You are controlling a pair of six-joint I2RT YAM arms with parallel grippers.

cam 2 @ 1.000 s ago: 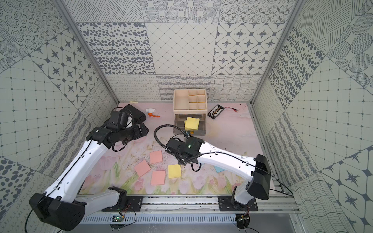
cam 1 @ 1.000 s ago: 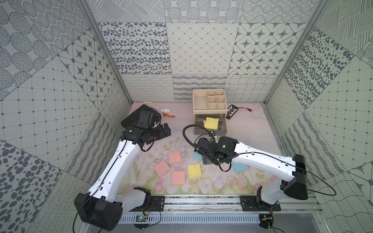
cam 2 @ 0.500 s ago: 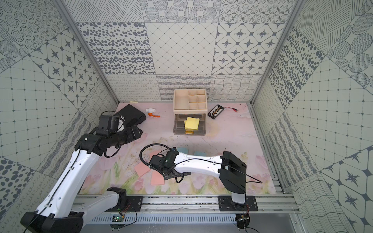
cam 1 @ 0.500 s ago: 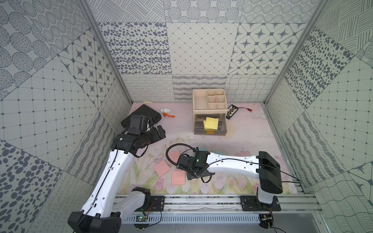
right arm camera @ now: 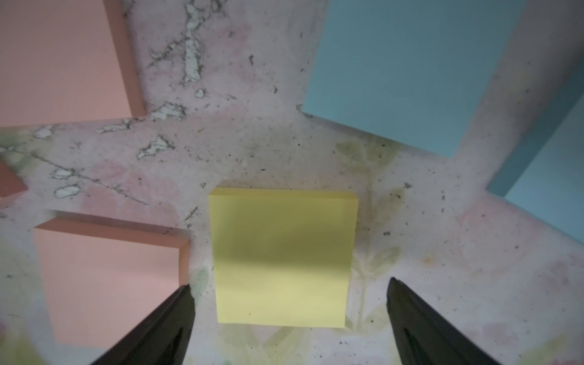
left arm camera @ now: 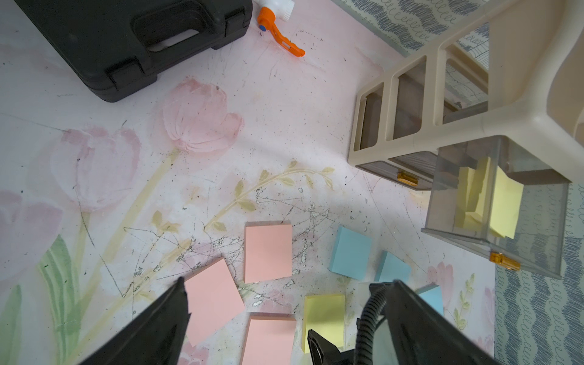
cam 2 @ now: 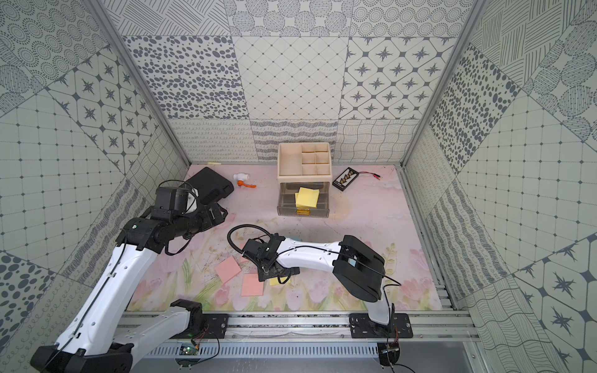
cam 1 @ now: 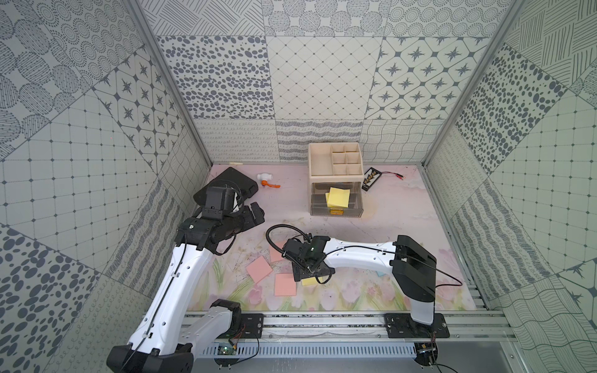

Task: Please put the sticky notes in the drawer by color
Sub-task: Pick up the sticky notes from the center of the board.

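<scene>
My right gripper (right arm camera: 289, 284) is open, low over the mat, its fingers on either side of a yellow sticky note pad (right arm camera: 281, 256) without touching it. In both top views that pad (cam 1: 308, 282) (cam 2: 274, 282) peeks out from under the gripper (cam 1: 310, 274). Three pink pads (left arm camera: 268, 251) (left arm camera: 211, 297) (left arm camera: 268, 341) lie beside it and three blue ones (left arm camera: 350, 252) (left arm camera: 392, 268) (left arm camera: 431, 298) further right. The clear drawer (cam 1: 336, 211) is pulled out, with yellow notes (cam 1: 338, 198) inside. My left gripper (cam 1: 255, 214) hangs open and empty above the mat's left side.
A beige organizer (cam 1: 334, 160) sits over the drawer at the back. A black case (cam 1: 232, 184) and an orange-handled white valve (cam 1: 268, 181) lie at the back left. A black battery holder (cam 1: 371, 179) with a red wire lies right of the organizer. Patterned walls enclose the mat.
My right arm swung back from in front of the drawer towards the front and came down over the yellow pad. My left arm drew back a little to the left.
</scene>
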